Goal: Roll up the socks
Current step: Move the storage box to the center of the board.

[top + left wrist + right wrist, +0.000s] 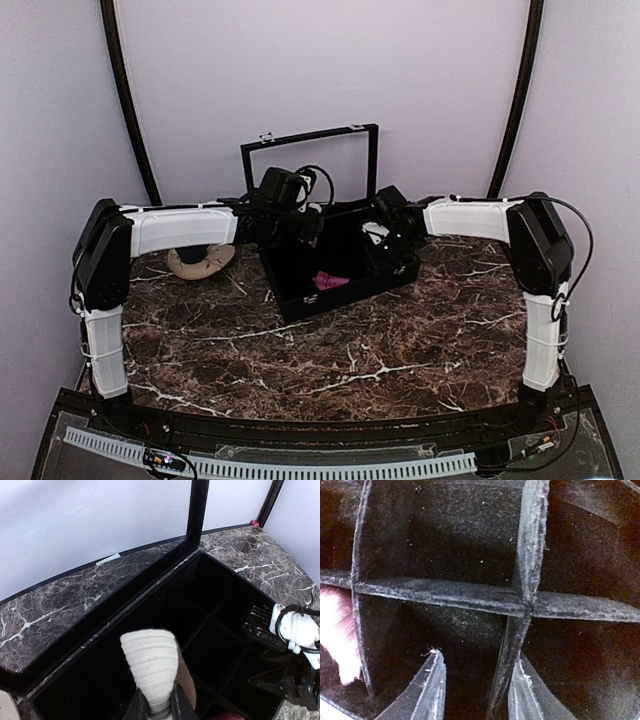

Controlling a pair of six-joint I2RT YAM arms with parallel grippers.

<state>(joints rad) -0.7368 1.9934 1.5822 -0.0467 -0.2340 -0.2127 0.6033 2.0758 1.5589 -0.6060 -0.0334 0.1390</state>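
My left gripper [154,700] is shut on the rolled cream-beige sock [150,662] and holds it above the left rear compartments of the open black case [150,592]. In the top view this gripper [303,228] is at the case's back left. The magenta-pink sock [330,282] lies in a front compartment; its edge also shows in the right wrist view [337,640]. My right gripper [477,665] is open and empty, low inside the case, with its fingers either side of a divider [512,640]. In the top view it [385,250] is in the case's right half.
The case's lid [312,150] stands upright at the back. A beige saucer with a dark cup [200,262] sits left of the case, under my left arm. The marble table [330,360] stretches in front of the case. The right gripper's body [292,650] shows in the left wrist view.
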